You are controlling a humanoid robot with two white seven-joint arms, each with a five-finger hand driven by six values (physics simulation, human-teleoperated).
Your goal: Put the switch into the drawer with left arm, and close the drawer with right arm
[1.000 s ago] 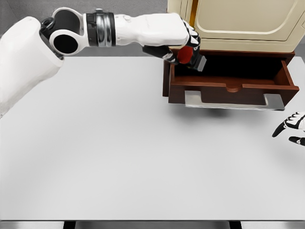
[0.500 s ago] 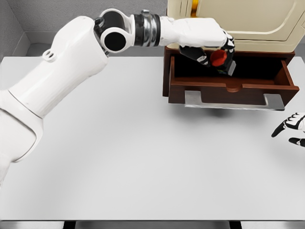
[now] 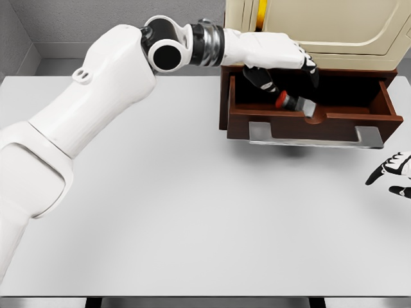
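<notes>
Dark glossy wood on the drawer [image 3: 308,119], brushed metal handle [image 3: 314,136] below the left hand [image 3: 282,61], itself smooth white plastic.

The open drawer [image 3: 308,109] juts from the cabinet [image 3: 321,29] at the table's [image 3: 160,212] far right, the switch [image 3: 294,103] inside it under the left hand [image 3: 282,61], the right hand [image 3: 393,173] near right.
</notes>
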